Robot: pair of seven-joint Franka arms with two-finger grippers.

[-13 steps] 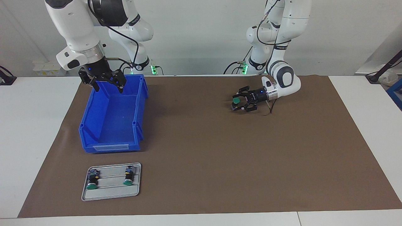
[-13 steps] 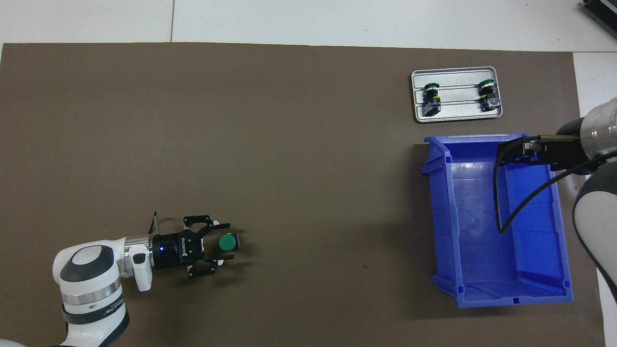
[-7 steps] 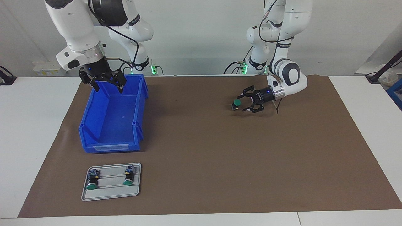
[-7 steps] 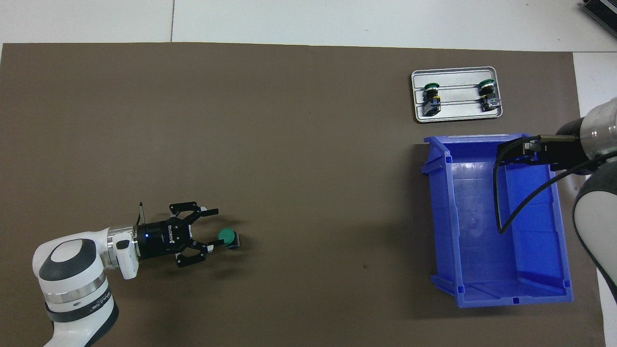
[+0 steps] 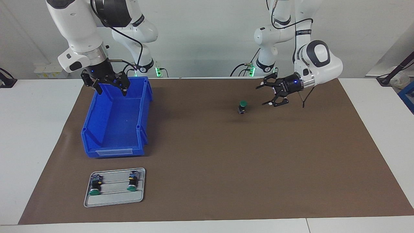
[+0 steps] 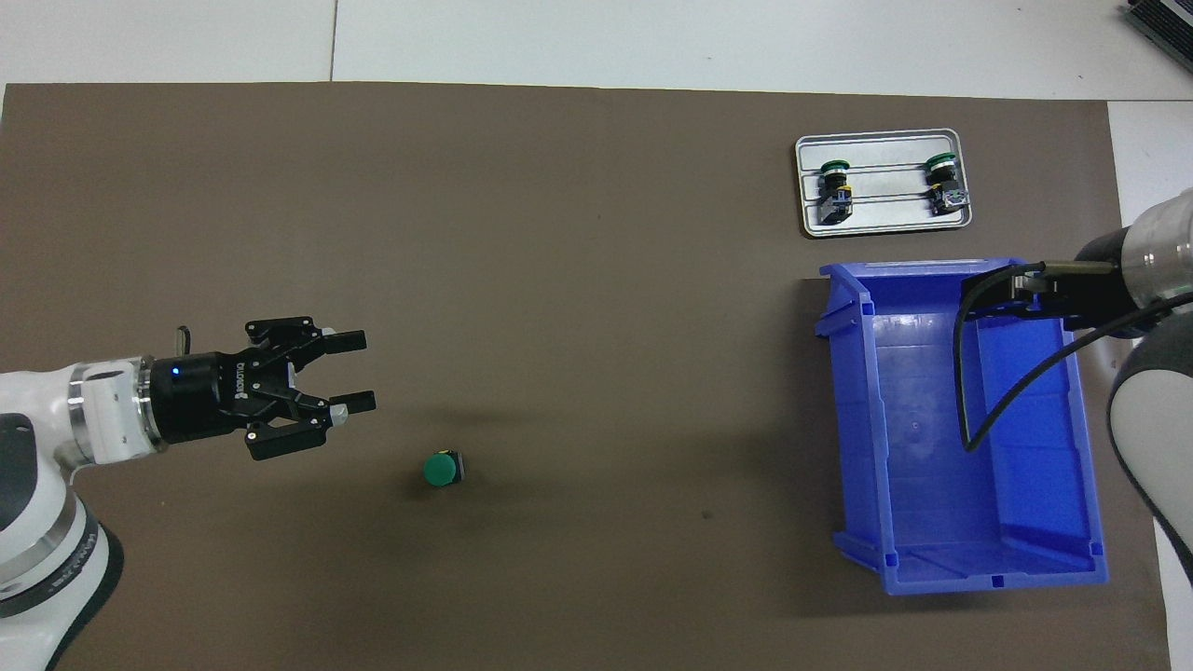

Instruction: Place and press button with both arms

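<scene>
The button (image 5: 242, 106) stands cap-up on the brown mat (image 5: 226, 168), alone. My left gripper (image 5: 267, 94) hangs in the air over the mat at its three o'clock in the facing view, fingers wide, empty. My right gripper (image 5: 111, 86) waits spread over the blue bin (image 5: 97, 129).

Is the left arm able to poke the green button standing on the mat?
Probably yes. The left gripper hangs open well above and to the side of the button, which stands alone on the brown mat with nothing between them.
</scene>
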